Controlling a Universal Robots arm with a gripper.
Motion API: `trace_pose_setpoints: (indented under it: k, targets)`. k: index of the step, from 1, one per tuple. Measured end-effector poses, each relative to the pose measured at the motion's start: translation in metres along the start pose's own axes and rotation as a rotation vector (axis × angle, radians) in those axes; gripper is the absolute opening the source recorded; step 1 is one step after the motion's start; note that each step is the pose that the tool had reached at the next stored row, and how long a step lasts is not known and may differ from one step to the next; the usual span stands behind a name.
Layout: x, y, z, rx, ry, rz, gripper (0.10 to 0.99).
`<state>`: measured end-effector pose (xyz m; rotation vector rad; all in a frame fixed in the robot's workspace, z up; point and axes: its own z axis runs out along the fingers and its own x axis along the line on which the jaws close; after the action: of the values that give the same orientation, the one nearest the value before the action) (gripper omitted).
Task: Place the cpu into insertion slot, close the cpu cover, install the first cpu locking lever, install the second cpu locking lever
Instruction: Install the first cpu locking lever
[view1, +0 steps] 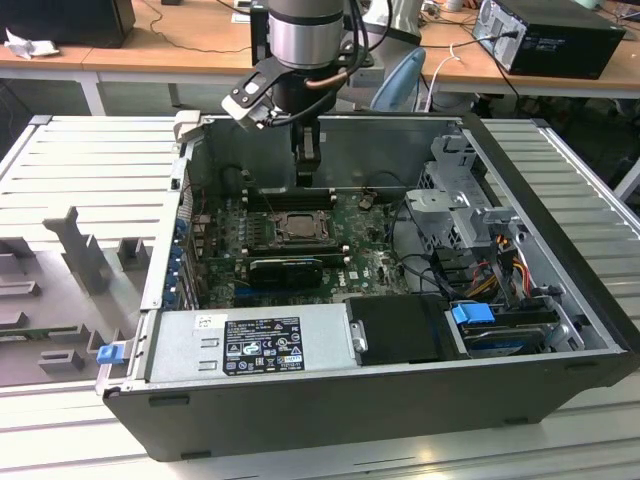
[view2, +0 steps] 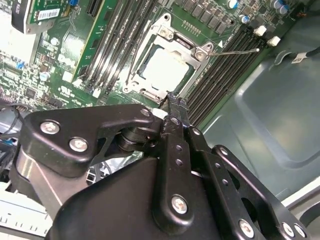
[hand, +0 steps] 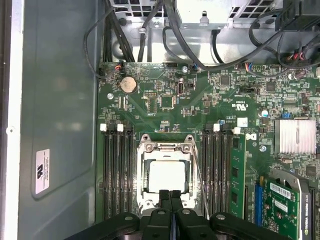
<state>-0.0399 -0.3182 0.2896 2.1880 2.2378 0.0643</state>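
Two black fingers of the gripper (hand: 170, 194) are pressed together with nothing between them. They hang just over one edge of the insertion slot (hand: 169, 158) on the green motherboard (hand: 165, 100); whether they touch it, I cannot tell. The cpu (hand: 169, 175) lies flat in this slot. Its silvery top shows through the square opening of the cpu cover (hand: 165, 148), which is folded down over it. One thin wire lever (view2: 240, 50) stands out free across the black memory slots (hand: 116, 175) beside the socket. The open computer case (view1: 330, 410) lies on the slatted worktop (view1: 90, 160).
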Motion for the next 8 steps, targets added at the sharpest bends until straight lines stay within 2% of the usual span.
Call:
trace_pose_setpoints:
  k: [3,8]
  targets:
    - [0.0,0.0001,0.0007,0.001,-0.0029,-0.058,0.106]
    - [0.0,0.0001,0.0021,0.004,-0.0194,-0.131,0.106]
